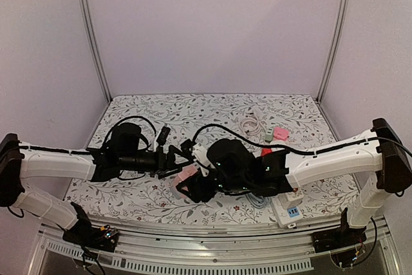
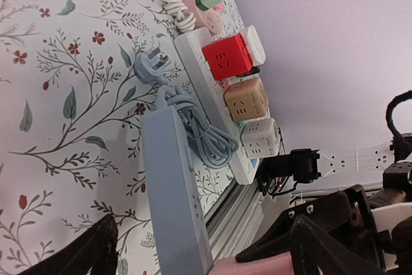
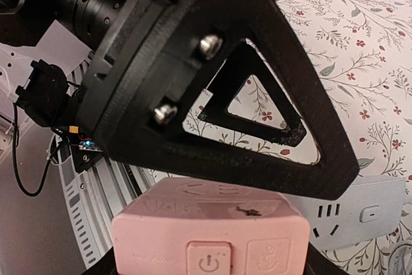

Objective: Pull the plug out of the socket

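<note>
The left arm (image 1: pixel 58 162) reaches level towards mid-table; the left gripper (image 1: pixel 176 160) has its fingers (image 2: pixel 90 252) spread wide, over the grey strip's (image 2: pixel 170 178) end; the pink plug (image 3: pixel 206 223) sits just beside it, at the front centre; the right gripper (image 1: pixel 191 183) seems clamped on it, though the wrist view is cramped; the right arm (image 1: pixel 335 156) slopes in low.

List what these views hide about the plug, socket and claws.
- Plug-to-socket joint: top view, buried where the left claw and right claw meet; right wrist view, a black triangular finger blocks everything above the pink socket block.
- Left claw's opening: left wrist view, bottom edge cuts its fingers.
- Right claw's grip: right wrist view, hidden behind the block.
</note>
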### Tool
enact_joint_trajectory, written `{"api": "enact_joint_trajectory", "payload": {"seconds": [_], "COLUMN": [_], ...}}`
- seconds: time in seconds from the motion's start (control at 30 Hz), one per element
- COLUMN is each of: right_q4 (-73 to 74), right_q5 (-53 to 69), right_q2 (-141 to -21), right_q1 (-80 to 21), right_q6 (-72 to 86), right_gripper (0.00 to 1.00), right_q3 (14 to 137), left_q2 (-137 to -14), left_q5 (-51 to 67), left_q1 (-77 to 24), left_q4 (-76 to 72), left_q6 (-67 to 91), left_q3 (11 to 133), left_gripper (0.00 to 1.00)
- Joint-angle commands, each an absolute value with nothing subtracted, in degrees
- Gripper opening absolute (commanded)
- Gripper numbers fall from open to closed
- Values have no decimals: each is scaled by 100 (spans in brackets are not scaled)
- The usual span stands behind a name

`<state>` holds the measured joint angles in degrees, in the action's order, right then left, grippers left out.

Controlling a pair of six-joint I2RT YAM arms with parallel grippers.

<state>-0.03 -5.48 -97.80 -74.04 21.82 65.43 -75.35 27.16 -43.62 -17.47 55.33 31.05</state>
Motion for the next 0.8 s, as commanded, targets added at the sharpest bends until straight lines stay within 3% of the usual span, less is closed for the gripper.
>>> {"api": "enact_joint_trajectory", "payload": {"seconds": [0.0, 0.27, 0.77], "right_q4": [-467, -475, -395], "right_q5": [-705, -765, -1021], "right_q2": [-9685, -9653, -9595], "right_q1": [-7404, -7409, -7441], "right_q6": [2039, 1996, 1872], "right_gripper": [46, 46, 42], "right_q3": [6539, 6548, 6587], "left_q2": [-7329, -7767, -8345], "left_q5": [2694, 3176, 3691], "left_q1": [-4438, -4456, -4592], "left_q4": [-1491, -1045, -1143], "left_q6": [5502, 5335, 5412], "left_q3": [3222, 3402, 3436], "left_gripper": [91, 92, 70]}}
